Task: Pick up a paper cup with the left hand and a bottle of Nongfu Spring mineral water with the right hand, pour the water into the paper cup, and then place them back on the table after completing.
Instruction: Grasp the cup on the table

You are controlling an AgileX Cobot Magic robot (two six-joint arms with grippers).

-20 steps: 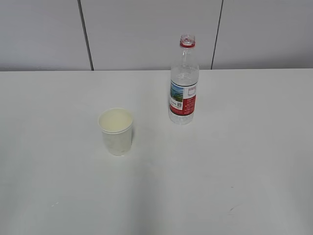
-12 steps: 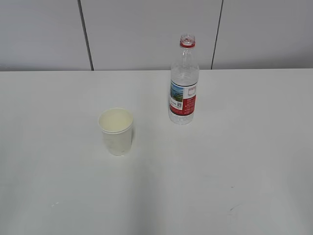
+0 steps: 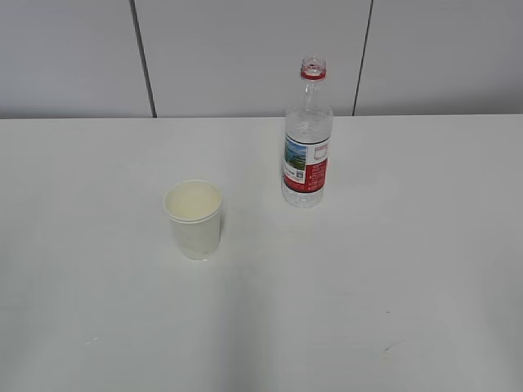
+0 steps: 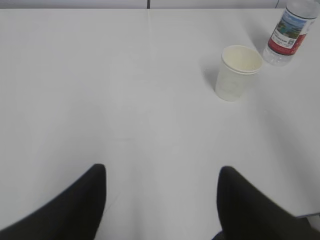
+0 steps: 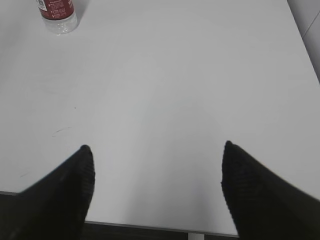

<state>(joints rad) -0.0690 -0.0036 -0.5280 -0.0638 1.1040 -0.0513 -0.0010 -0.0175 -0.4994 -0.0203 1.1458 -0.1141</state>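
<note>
A white paper cup (image 3: 194, 218) stands upright on the white table (image 3: 392, 269), left of centre; it also shows in the left wrist view (image 4: 238, 73). A clear Nongfu Spring bottle (image 3: 307, 139) with a red label and no cap stands upright behind and right of the cup; it shows in the left wrist view (image 4: 289, 31), and its base in the right wrist view (image 5: 58, 14). My left gripper (image 4: 162, 172) is open and empty, far short of the cup. My right gripper (image 5: 156, 150) is open and empty over the table's near edge. Neither arm shows in the exterior view.
A grey panelled wall (image 3: 245, 49) stands behind the table. The table's front edge (image 5: 150, 227) lies just below my right gripper, and its right edge (image 5: 302, 40) shows at the far right. A faint scuff mark (image 3: 392, 347) lies on the tabletop.
</note>
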